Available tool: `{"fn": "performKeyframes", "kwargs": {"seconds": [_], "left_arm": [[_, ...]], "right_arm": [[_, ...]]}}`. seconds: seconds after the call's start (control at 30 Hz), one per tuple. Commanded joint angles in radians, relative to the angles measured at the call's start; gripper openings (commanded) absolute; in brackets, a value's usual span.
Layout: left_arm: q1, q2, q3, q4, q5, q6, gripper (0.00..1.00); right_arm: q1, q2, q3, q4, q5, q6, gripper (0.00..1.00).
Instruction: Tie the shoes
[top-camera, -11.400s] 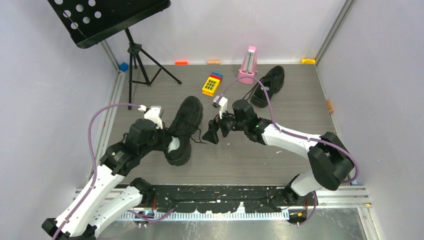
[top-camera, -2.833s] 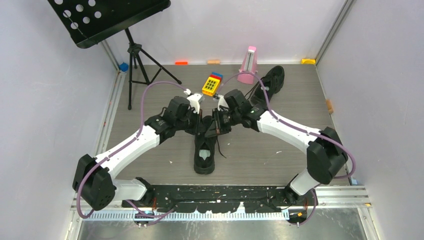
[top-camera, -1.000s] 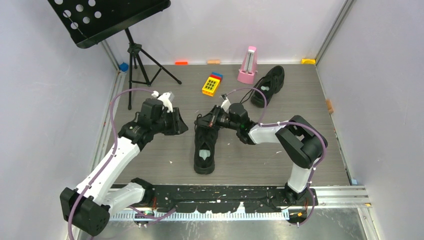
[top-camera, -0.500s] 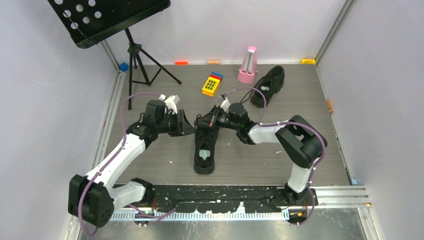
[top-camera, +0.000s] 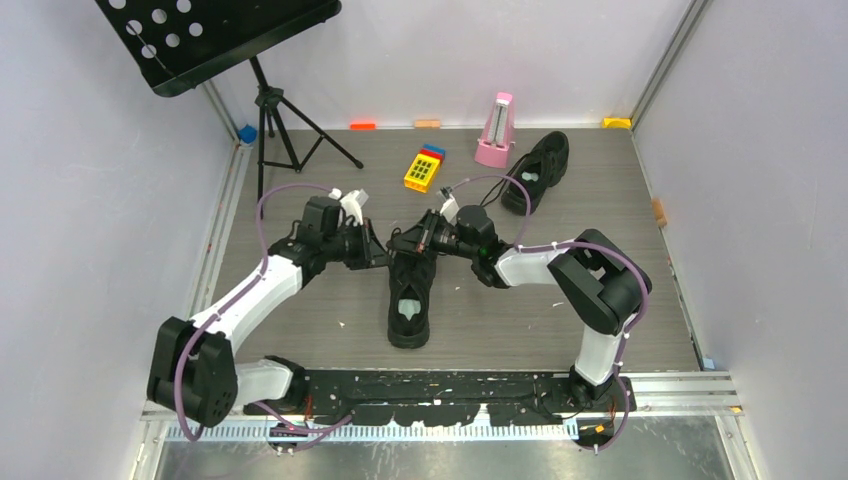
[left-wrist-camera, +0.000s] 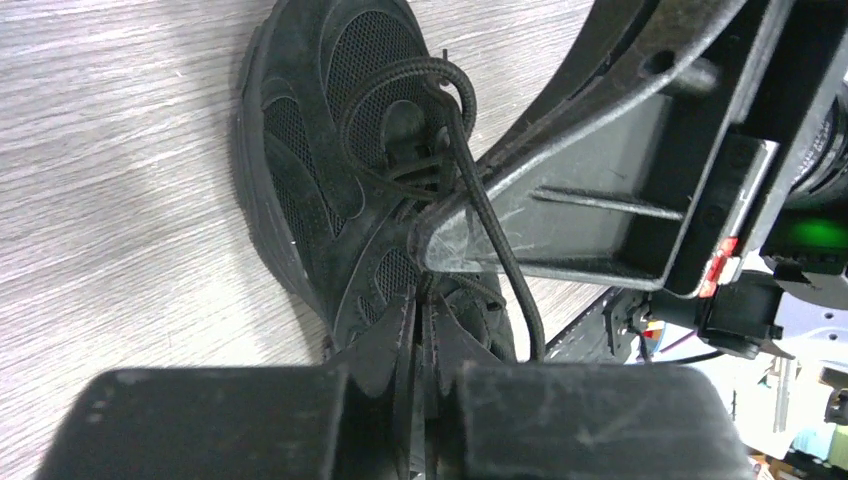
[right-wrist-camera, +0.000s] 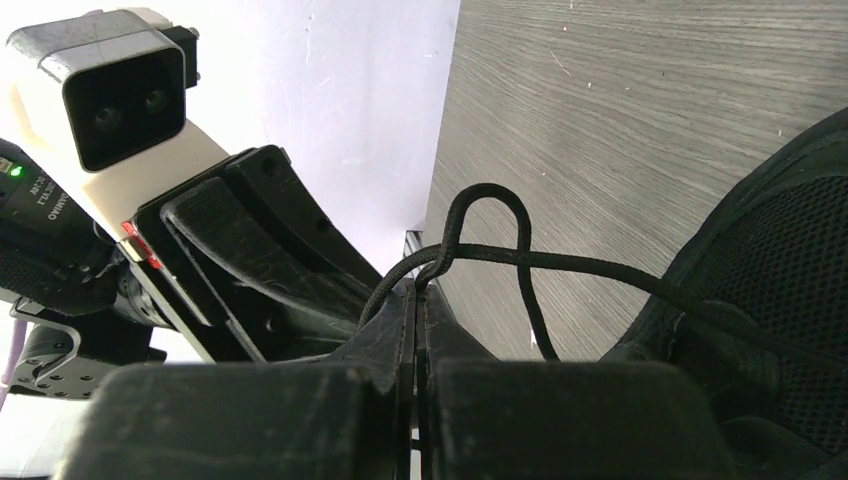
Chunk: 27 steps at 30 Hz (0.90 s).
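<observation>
One black shoe (top-camera: 408, 300) lies mid-floor, toe pointing away from the arm bases. The other shoe (top-camera: 538, 165) sits at the back right, untouched. My right gripper (top-camera: 412, 243) is at the near shoe's laces, shut on a loop of black lace (right-wrist-camera: 490, 190) that rises from its tips (right-wrist-camera: 418, 290). My left gripper (top-camera: 383, 258) comes in from the left and meets it over the shoe (left-wrist-camera: 320, 150). Its jaws (left-wrist-camera: 422, 300) are shut, seemingly pinching a lace strand just under the right finger (left-wrist-camera: 560, 210). Another lace strand (left-wrist-camera: 470, 180) drapes over that finger.
A black music stand (top-camera: 215, 40) on a tripod (top-camera: 275, 120) stands at the back left. A yellow toy block (top-camera: 423, 170) and a pink metronome (top-camera: 497, 130) sit behind the near shoe. Walls close in on three sides.
My left arm has swung right to the shoe's laces and its jaws have closed. The right gripper has moved a little sideways and shut on the lace.
</observation>
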Motion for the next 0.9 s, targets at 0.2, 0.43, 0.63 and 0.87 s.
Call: {"fn": "performKeyframes", "kwargs": {"seconds": [0.2, 0.43, 0.63, 0.87], "left_arm": [[0.005, -0.005, 0.062, -0.065, -0.058, 0.106, 0.00], [-0.009, -0.087, 0.087, -0.197, -0.145, 0.115, 0.00], [-0.029, -0.052, 0.115, -0.206, -0.122, 0.120, 0.00], [-0.042, -0.022, 0.175, -0.264, -0.135, 0.155, 0.00]], "right_arm": [[-0.018, -0.148, -0.009, -0.209, 0.054, -0.162, 0.27], [-0.041, -0.353, 0.004, -0.630, 0.143, -0.465, 0.46], [-0.079, -0.346, 0.125, -0.917, 0.185, -0.764, 0.60], [-0.080, -0.207, 0.227, -0.942, 0.115, -1.042, 0.64]]}}
